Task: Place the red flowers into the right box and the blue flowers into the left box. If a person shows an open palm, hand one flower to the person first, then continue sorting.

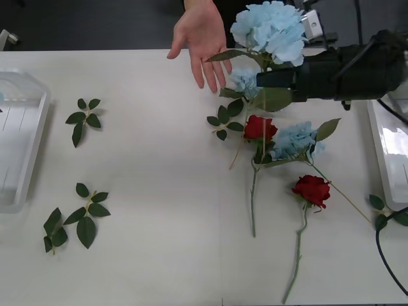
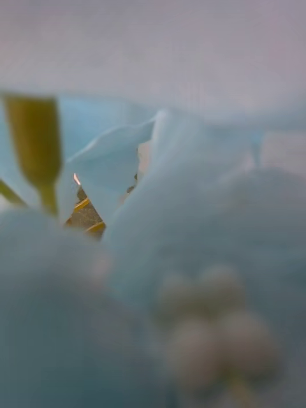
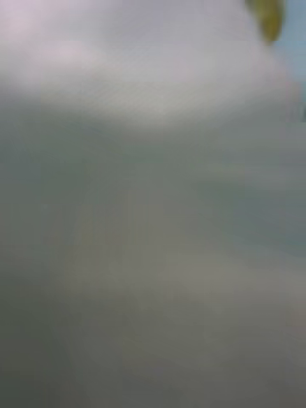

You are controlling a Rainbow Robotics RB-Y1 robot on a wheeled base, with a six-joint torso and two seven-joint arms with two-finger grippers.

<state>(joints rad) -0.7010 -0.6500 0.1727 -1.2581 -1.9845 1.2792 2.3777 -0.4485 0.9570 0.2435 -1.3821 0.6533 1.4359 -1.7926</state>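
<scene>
Near table's far edge, right pincer (image 1: 264, 80) clamped on blue flower (image 1: 271, 29) (raised), open palm (image 1: 203, 35) beside.

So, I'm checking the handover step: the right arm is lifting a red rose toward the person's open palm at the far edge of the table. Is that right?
Not quite. In the front view the right gripper holds up a blue flower, not a red rose, beside the person's open palm. Both red flowers lie on the table.
</scene>
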